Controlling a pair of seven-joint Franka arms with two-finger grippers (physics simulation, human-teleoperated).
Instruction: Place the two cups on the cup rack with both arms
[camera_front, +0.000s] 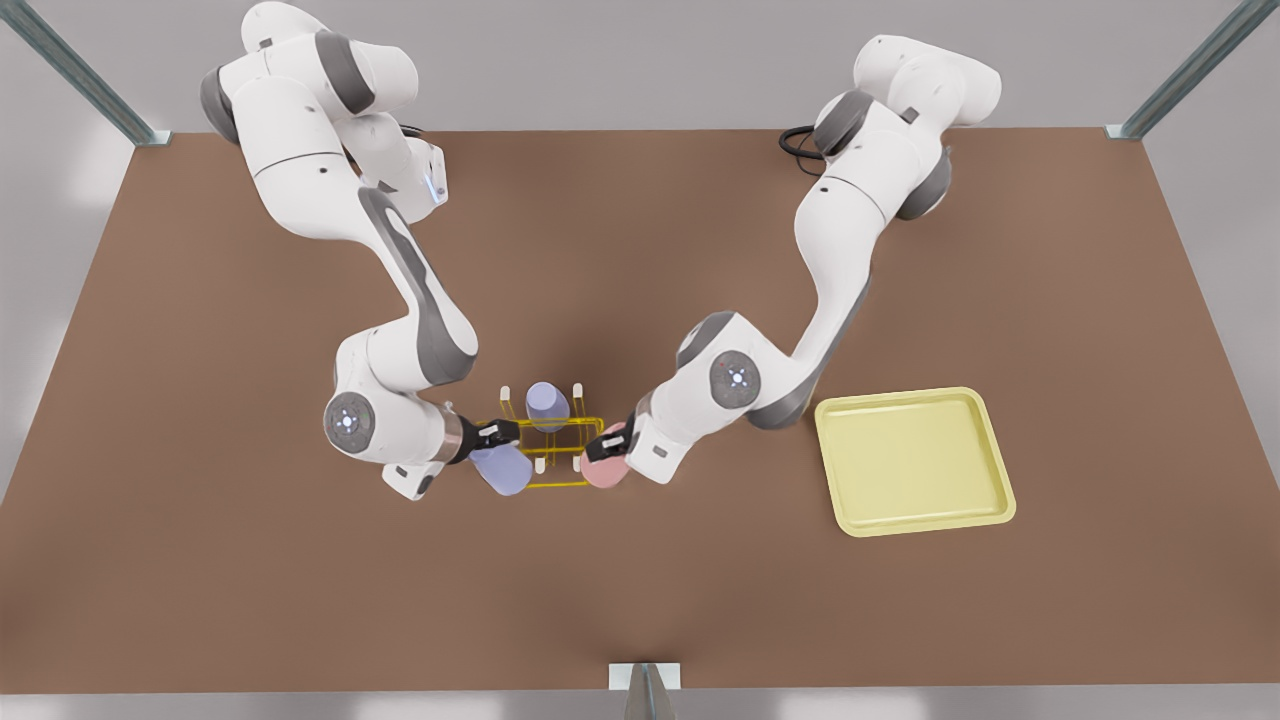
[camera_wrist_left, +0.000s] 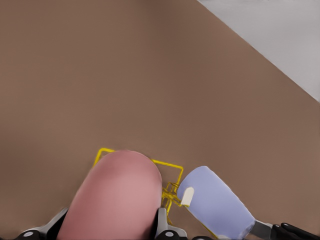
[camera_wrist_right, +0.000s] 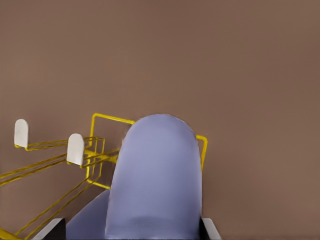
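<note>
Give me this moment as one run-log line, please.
left gripper: holds pink cup at cup rack | right gripper: holds lavender cup | second lavender cup: on rack

Each held cup, pink cup (camera_wrist_left: 117, 197) and lavender cup (camera_wrist_right: 155, 180), sits between its own gripper's jaws.

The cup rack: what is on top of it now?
A lavender cup sits upturned on the yellow cup rack; the peg under it is covered. The left pincer holds the pink cup, the right pincer another lavender cup beside it.
</note>
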